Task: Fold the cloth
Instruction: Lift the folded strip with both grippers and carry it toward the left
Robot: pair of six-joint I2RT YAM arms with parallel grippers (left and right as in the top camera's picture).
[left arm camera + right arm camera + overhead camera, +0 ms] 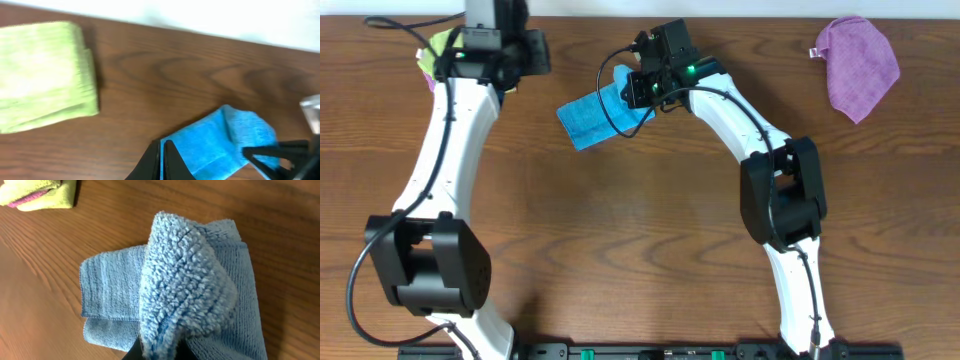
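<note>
Wood table (620, 240): right tool (159, 352) pinches the cloth (112, 277) aloft.

The cloth (185, 280) is soft blue fabric: fluffy looped pile on the raised flap mid-frame, flatter ribbed weave on the layer beneath. The table (620, 230) is brown grained wood with a low sheen. The lime-green folded cloth (40, 75), upper left, looks matt and finely ribbed; the purple cloth (860, 65), upper right, matt too.
</note>
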